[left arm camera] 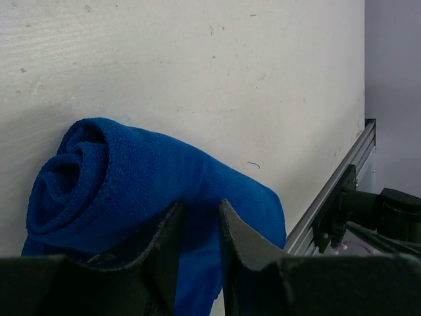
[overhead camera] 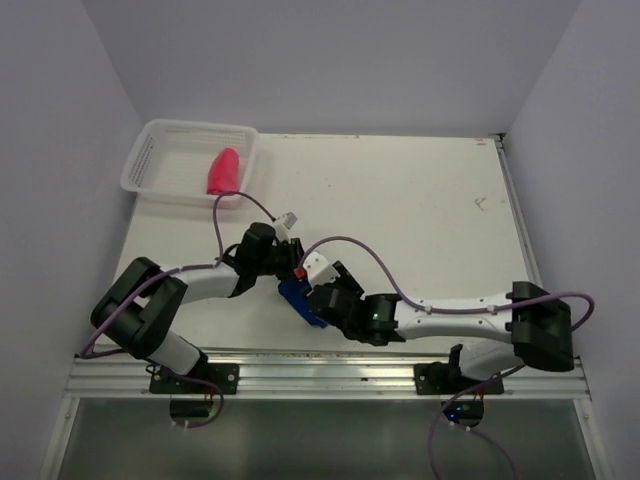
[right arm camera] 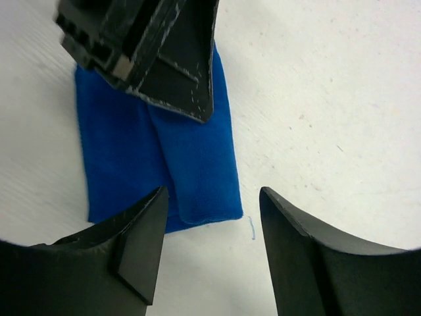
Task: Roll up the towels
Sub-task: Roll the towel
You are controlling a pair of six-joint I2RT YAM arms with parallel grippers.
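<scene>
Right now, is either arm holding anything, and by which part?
The left end effector pinches the blue towel by the flat part beside its rolled end. The right end effector is open, holding nothing.

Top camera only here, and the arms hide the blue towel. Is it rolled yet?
Observer: Only partly. The left wrist view shows the blue towel partly rolled up, with its spiral end facing that camera.
Operator: Which jaws hold it?
Observer: The left gripper does. Blue cloth fills the narrow gap between its jaws.
</scene>
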